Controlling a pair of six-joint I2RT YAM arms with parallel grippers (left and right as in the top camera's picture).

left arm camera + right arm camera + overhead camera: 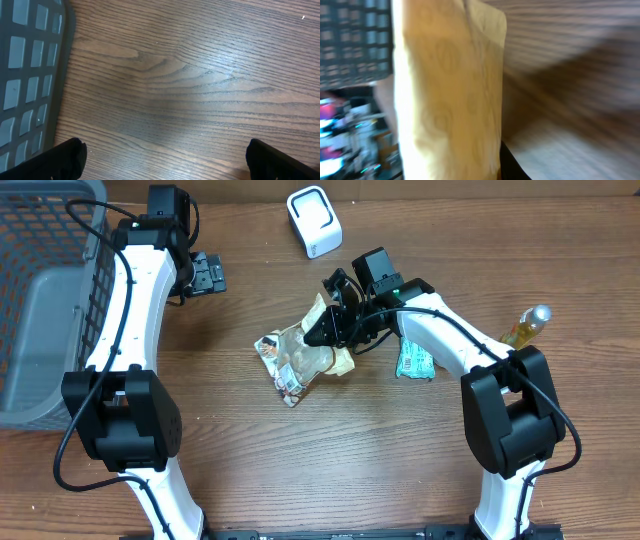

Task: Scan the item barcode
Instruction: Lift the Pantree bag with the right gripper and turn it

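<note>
The item is a crumpled tan and white snack packet [296, 357] at the middle of the table. My right gripper [335, 326] is shut on its upper right part. In the right wrist view the packet [447, 90] is a blurred yellow sheet filling the left half, with one black finger [512, 165] against its right edge. No barcode shows. A white scanner [313, 221] stands at the back, beyond the packet. My left gripper [206, 274] hovers far left of it, open. Its fingertips [67, 159] stand wide apart over bare wood, and nothing lies between them.
A grey mesh basket [50, 300] fills the left edge and shows beside the left gripper as basket wall [25, 75]. A green packet [415, 361] lies under the right arm. A yellow bottle [527, 326] lies at the right.
</note>
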